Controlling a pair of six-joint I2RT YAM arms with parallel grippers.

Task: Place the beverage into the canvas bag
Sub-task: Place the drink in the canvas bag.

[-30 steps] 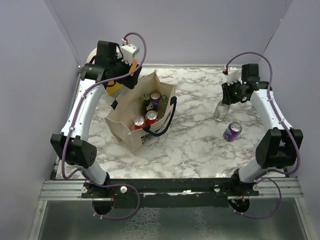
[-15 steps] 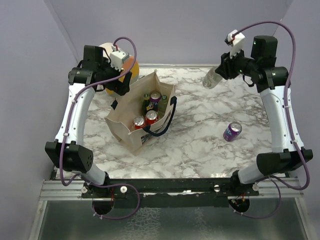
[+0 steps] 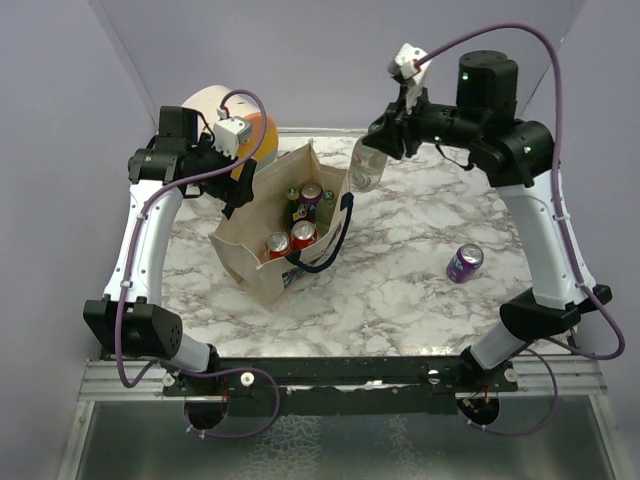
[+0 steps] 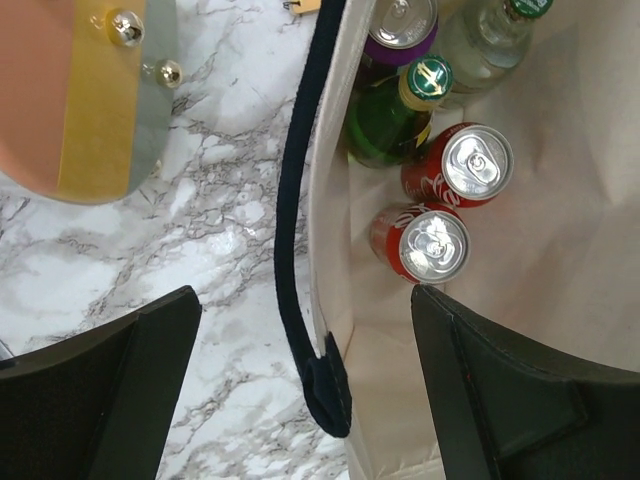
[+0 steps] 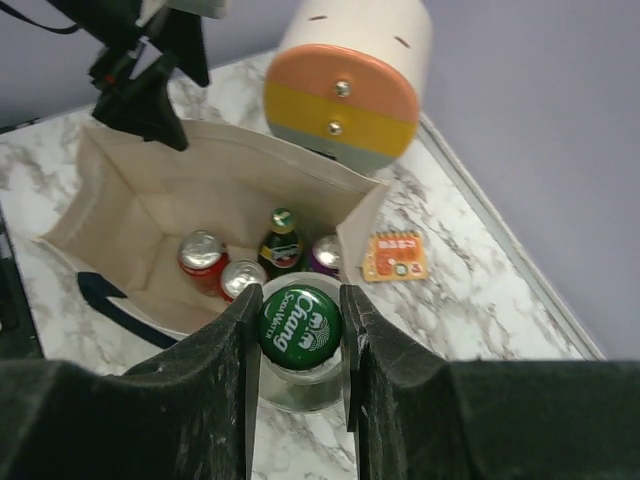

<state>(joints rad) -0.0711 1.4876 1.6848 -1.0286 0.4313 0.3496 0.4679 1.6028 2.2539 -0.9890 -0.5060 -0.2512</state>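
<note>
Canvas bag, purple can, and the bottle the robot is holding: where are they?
canvas bag (image 3: 262, 208), top external view, on its inner cloth wall.
purple can (image 3: 465, 263), top external view, on its side.
bottle (image 5: 300, 325), right wrist view, on its green cap.

Right wrist view: the held bottle (image 5: 300, 325) shows only its green cap and a ring of clear glass between the right claw's (image 5: 300, 305) fingers. Its body is hidden beneath them. Print on the small orange card (image 5: 393, 257) is too small to read.

Top view: the left arm covers part of the cream-and-orange drum (image 3: 210, 102). The canvas bag's (image 3: 248, 262) printed band is illegible.

Left wrist view: the top edge cuts off a purple can (image 4: 400, 25) and a second clear bottle (image 4: 490, 35), and the bag runs off the right edge.
</note>
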